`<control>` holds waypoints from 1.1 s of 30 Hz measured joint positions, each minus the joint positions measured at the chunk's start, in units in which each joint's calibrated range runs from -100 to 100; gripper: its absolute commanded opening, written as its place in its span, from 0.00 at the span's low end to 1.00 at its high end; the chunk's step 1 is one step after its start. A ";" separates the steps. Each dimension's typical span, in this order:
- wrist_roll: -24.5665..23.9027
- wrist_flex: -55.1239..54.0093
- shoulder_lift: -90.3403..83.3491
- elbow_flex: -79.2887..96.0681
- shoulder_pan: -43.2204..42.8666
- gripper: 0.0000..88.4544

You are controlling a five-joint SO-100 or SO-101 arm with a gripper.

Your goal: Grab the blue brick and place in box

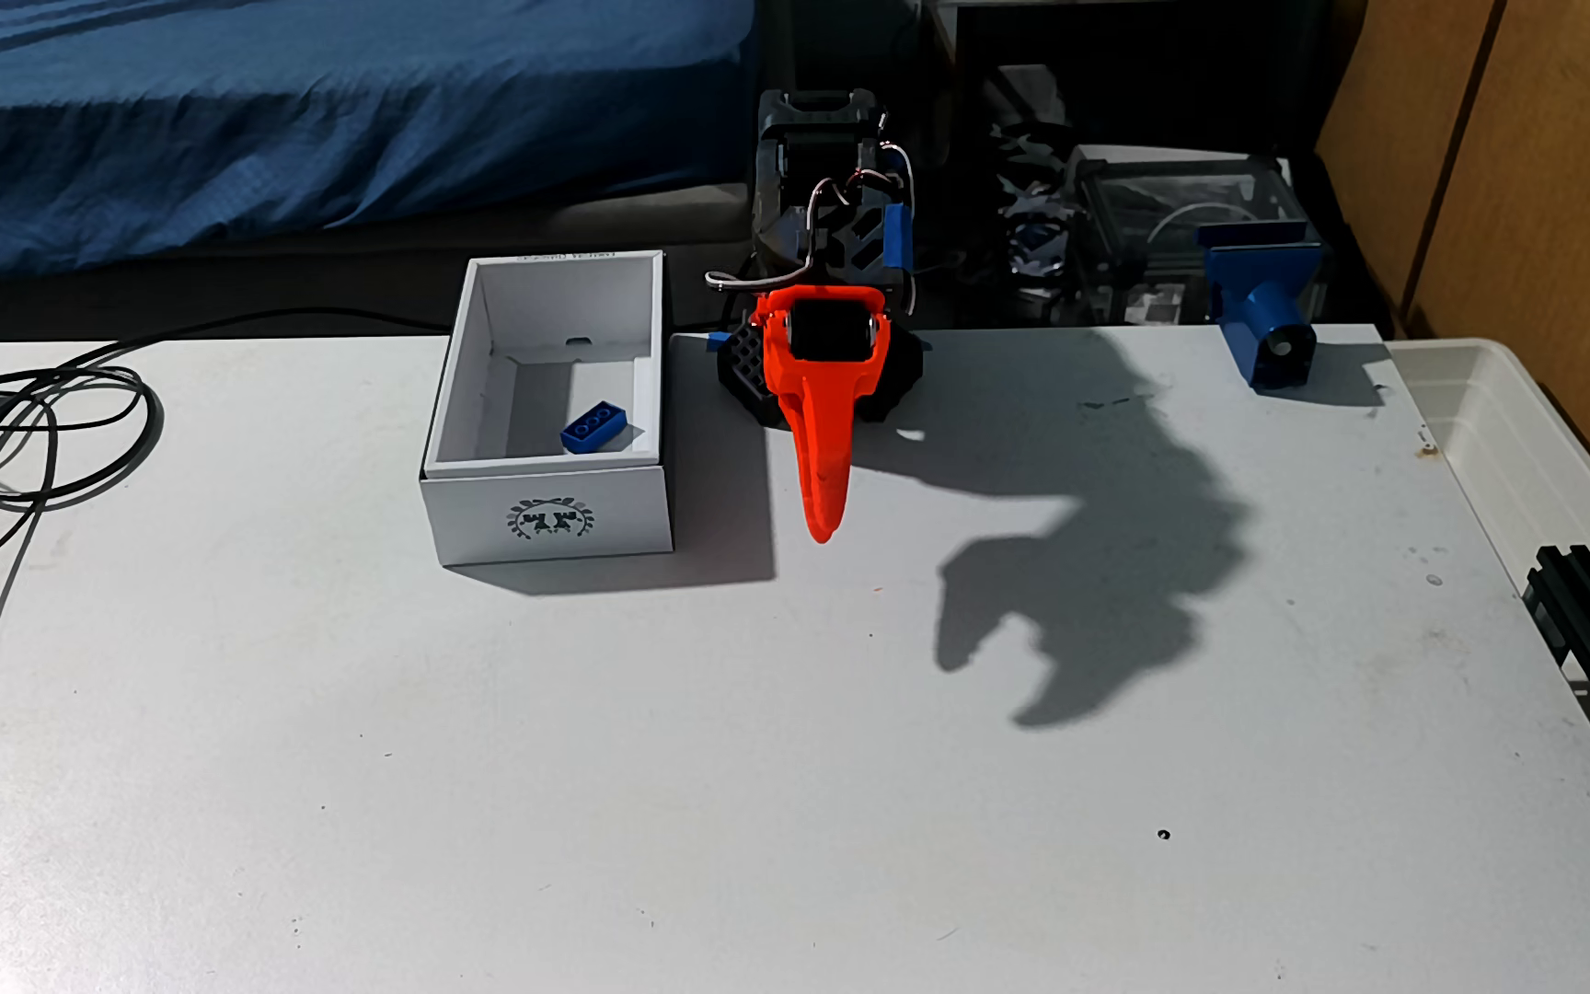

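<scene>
1. A white table [772,765] is seen from above and in front in the fixed view, taking up most of the scene; small dark marks are scattered over its surface.
2. A large dark shadow of the arm [1088,535] is cast on the table to the right of centre; two separated finger shapes can be made out at its near end.
3. A blue bed cover [294,115] is seen beyond the far left edge of the table.
4. The box [547,516], white with tall walls, is placed at the far left-centre of the table, its open top facing up and a dark wreath emblem printed on its near short side.
5. The black arm [829,220] is folded at the far edge, just right of the box, and the orange gripper [822,530] is pointed down towards the near side, above the table. The jaws are viewed edge-on, so their opening cannot be told; nothing is seen held.
6. Dark cables [45,430] are looped at the far left.
7. A blue cylindrical mount [1269,315] is stood at the far right.
8. The blue brick [593,426] is lying inside the box, on its floor at the near right corner, studs up.
</scene>
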 measured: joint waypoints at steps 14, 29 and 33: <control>0.00 5.36 0.00 0.00 1.92 0.01; 0.00 5.36 0.00 0.00 1.99 0.01; 0.00 5.36 0.00 0.00 1.99 0.01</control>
